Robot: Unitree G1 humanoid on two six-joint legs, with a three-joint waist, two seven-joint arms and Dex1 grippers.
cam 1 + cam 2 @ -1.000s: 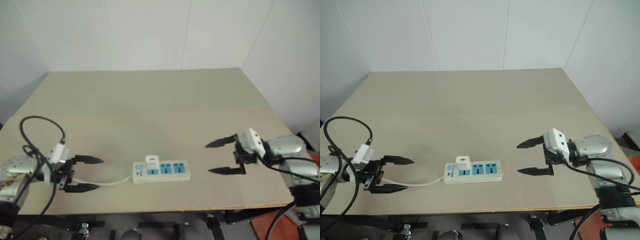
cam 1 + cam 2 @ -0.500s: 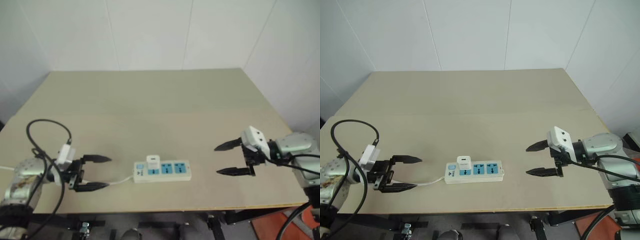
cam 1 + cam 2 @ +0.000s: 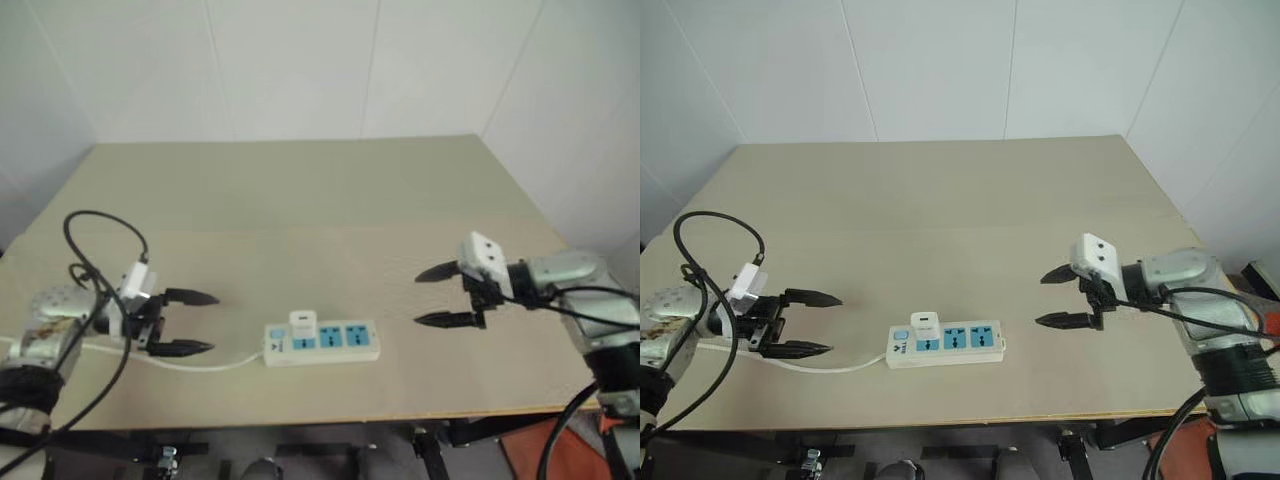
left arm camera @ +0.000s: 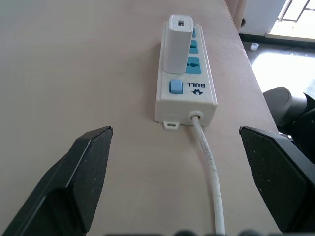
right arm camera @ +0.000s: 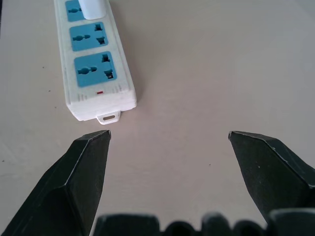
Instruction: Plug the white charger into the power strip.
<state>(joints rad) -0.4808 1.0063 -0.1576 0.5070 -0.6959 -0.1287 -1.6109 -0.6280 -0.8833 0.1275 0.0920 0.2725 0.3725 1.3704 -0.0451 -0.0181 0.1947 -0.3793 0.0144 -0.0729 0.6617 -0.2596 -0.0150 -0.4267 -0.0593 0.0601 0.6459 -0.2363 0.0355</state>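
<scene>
The power strip (image 3: 335,341) lies near the table's front edge, its thin white cord (image 3: 215,362) running off to the left. The white charger (image 3: 303,323) stands upright on the blue socket nearest the cord end, also visible in the left wrist view as the white charger (image 4: 177,43). My left gripper (image 3: 212,323) hovers open left of the strip, over the cord, pointing at the strip's cord end. My right gripper (image 3: 418,299) is open to the right of the strip, apart from it, facing the strip's far end (image 5: 93,64). Neither gripper holds anything.
The beige table (image 3: 320,200) stretches bare behind the strip to white walls. Its front edge (image 3: 300,415) runs just below the strip. A black cable loop (image 3: 100,240) arches over my left wrist.
Both grippers have shifted a little farther onto the table, and the right one has rolled and tipped down. Both stay open. The strip and charger have not moved.
</scene>
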